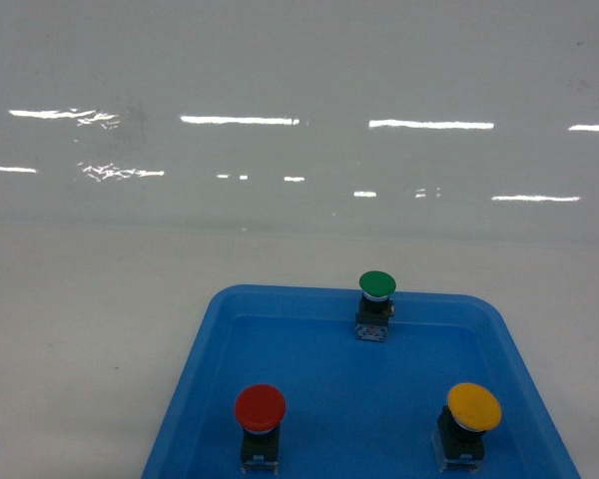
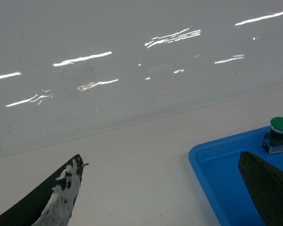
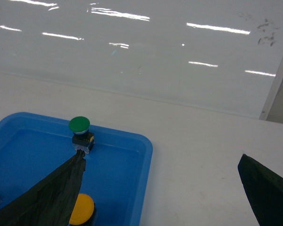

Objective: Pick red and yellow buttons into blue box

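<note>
The red button [image 1: 260, 409] and the yellow button [image 1: 473, 409] stand upright near the front of a shallow blue tray [image 1: 359, 399]. The yellow button [image 3: 81, 209] also shows in the right wrist view, partly behind that gripper's left finger. My left gripper [image 2: 160, 157] is open over the white table, left of the tray's corner [image 2: 212, 165], holding nothing. My right gripper [image 3: 161, 156] is open across the tray's right rim [image 3: 144, 160], also empty. Neither gripper appears in the head view. The blue box is in view.
A green button [image 1: 376, 289] stands at the tray's far edge, also seen as the green button [image 2: 278, 134] and the green button [image 3: 80, 132] in the wrist views. A glossy white wall [image 1: 299, 120] rises behind the white table [image 1: 80, 329].
</note>
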### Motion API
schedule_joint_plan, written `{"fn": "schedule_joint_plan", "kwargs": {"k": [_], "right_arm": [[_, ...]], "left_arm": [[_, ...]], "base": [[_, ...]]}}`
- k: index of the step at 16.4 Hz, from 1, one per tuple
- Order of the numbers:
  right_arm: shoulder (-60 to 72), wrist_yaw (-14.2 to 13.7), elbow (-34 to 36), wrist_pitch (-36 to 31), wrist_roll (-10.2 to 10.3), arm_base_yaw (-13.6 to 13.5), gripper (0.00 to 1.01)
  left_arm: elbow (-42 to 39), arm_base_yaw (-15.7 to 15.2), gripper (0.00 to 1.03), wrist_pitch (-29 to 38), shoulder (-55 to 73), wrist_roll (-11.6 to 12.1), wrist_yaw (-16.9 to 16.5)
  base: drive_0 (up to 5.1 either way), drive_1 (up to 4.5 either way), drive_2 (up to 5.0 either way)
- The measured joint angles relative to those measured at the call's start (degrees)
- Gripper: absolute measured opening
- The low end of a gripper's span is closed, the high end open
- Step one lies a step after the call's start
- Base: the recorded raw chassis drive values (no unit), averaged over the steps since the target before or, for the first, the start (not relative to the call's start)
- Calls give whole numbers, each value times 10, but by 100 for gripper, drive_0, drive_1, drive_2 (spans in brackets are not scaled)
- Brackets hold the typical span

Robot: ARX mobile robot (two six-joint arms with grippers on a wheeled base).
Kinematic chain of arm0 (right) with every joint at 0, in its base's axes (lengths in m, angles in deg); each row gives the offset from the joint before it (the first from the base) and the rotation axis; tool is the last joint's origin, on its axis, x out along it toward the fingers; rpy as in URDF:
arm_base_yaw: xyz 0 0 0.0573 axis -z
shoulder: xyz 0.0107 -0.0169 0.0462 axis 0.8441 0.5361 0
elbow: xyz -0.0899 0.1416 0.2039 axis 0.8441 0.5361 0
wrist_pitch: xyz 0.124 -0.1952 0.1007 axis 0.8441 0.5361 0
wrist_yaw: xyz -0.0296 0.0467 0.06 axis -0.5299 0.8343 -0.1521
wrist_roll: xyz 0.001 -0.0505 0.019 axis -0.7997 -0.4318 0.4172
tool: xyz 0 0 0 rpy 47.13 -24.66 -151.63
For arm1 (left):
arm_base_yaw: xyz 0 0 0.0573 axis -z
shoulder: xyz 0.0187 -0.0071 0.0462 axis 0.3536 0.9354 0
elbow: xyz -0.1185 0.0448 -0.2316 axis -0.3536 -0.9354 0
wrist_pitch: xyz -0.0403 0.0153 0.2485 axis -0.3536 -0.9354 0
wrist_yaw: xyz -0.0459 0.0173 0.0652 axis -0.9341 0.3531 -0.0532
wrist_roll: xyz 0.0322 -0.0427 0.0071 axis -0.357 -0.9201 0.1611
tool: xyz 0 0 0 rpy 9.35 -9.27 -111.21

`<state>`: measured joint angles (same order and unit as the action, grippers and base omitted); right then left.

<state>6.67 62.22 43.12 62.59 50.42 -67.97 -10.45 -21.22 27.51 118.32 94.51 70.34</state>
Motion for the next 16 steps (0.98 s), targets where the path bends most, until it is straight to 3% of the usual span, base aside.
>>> {"fn": "schedule_joint_plan", "kwargs": {"k": [4, 5, 6, 9, 13, 16], "right_arm": [[59, -8, -46, 13, -11, -13, 98], [77, -13, -57, 25, -19, -12, 98], [80, -11, -59, 30, -21, -8, 98], [52, -5, -59, 50, -41, -21, 98], [54, -5, -59, 52, -46, -20, 98], [54, -5, -59, 52, -47, -20, 86]], "left_arm": [[37, 31, 98, -38, 56, 22, 14], [86, 68, 98, -148, 81, 74, 44], [111, 71, 98, -193, 104, 102, 54], [125, 67, 98, -183, 114, 105, 59], [125, 67, 98, -183, 114, 105, 59], [125, 67, 98, -183, 114, 105, 59]], "base": [[0, 0, 0], [0, 0, 0], [0, 0, 0], [0, 0, 0], [0, 0, 0], [0, 0, 0]]}}
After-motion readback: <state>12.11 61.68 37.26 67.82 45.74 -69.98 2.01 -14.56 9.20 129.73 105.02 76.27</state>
